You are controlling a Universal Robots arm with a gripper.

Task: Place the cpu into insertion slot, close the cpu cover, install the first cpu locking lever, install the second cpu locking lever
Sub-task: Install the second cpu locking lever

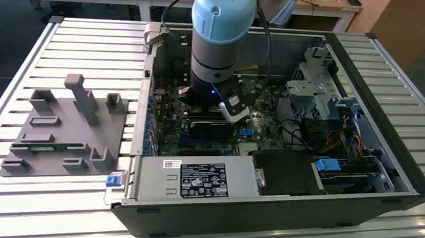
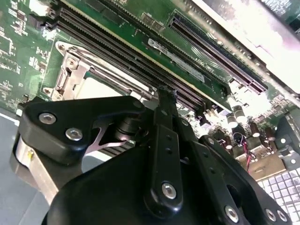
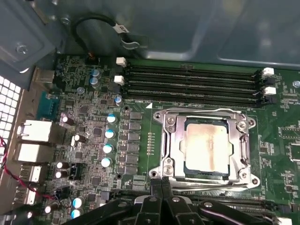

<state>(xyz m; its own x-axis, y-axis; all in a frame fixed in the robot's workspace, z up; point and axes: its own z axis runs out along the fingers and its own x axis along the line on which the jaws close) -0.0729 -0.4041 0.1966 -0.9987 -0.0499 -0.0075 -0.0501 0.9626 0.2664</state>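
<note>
The cpu (image 3: 207, 149) already lies in the insertion slot (image 3: 174, 177) on the green motherboard (image 3: 140, 98), its dull metal top showing through the window of the cpu cover (image 3: 205, 115), which lies flat over it, so the first two steps look done and the locking levers are the work in hand. In the first wrist view the gripper (image 3: 161, 185) has its fingers pressed together with nothing between them, the tips sitting at the socket's near edge, just by the corner of the frame. Whether a lever is already hooked there is hard to tell, since the fingers hide that edge. Latching calls for a steady push along the socket's side, kept clear of the memory slots (image 3: 192, 82) beside it.
</note>
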